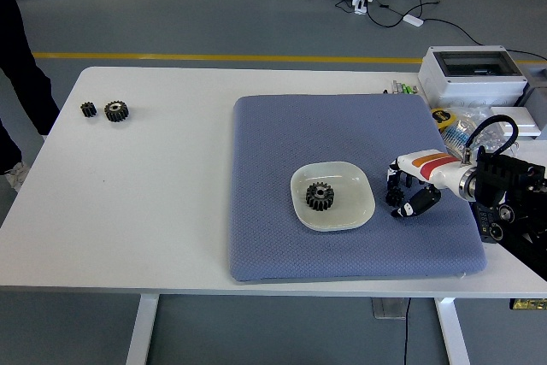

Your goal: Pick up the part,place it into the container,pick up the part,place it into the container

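We see the right robot hand (pixel 405 198) at right of centre curling its fingers about the small gear (pixel 395 197) on the blue mat (pixel 273 168), just right of the dish (pixel 363 203); our carry runs leftward

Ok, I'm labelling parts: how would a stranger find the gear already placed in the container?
Find the blue textured mat on the white table. On it sits a shallow pale dish; the black toothed gear lies alone inside it, the only gear in a dish.
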You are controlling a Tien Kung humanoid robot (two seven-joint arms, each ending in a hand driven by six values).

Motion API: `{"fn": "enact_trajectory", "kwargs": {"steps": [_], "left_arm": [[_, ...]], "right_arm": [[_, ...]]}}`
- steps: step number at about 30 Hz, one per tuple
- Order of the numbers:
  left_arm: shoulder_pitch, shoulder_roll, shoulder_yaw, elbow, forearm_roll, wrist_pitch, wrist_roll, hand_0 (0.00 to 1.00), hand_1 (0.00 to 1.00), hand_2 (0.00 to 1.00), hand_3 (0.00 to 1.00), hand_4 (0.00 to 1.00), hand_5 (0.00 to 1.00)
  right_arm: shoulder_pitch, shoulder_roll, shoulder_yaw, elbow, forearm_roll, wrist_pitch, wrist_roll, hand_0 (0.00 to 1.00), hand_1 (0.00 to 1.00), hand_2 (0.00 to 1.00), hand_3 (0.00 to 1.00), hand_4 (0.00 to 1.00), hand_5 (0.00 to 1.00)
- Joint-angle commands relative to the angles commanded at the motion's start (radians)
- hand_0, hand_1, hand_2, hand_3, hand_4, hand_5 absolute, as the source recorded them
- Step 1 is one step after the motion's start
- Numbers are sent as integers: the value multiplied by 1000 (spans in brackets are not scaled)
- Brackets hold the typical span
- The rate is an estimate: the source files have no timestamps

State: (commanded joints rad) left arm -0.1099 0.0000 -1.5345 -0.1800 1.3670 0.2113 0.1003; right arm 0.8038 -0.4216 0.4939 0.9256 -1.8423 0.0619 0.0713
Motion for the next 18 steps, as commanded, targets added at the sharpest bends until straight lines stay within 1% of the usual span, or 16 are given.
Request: {"fn": "enact_trajectory", "kwargs": {"steps": [1,2,13,14,18], "left_arm": [[0,0,0,0,0,0,0,688,674,684,569,675,607],[0,0,1,0,-1,0,0,688,674,683,569,675,607],[0,0,3,0,-2,-1,1,688,674,685,569,676,607],[0,0,4,0,-2,-1,1,688,674,685,569,675,607],[-2,0,7,0,-5,-1,0,688,674,685,569,675,607]], "right_arm": [[0,1,-1,-4,1,-3,2,417,471,542,510,829,164],[0,2,-2,-7,2,-4,3,457,461,521,505,775,141],[-1,2,-9,-23,11,-11,14,460,447,505,503,764,128],[-2,2,-9,-23,12,-11,15,450,441,496,504,775,90],[-2,0,-10,-22,18,-13,21,450,441,496,504,775,90]]}}
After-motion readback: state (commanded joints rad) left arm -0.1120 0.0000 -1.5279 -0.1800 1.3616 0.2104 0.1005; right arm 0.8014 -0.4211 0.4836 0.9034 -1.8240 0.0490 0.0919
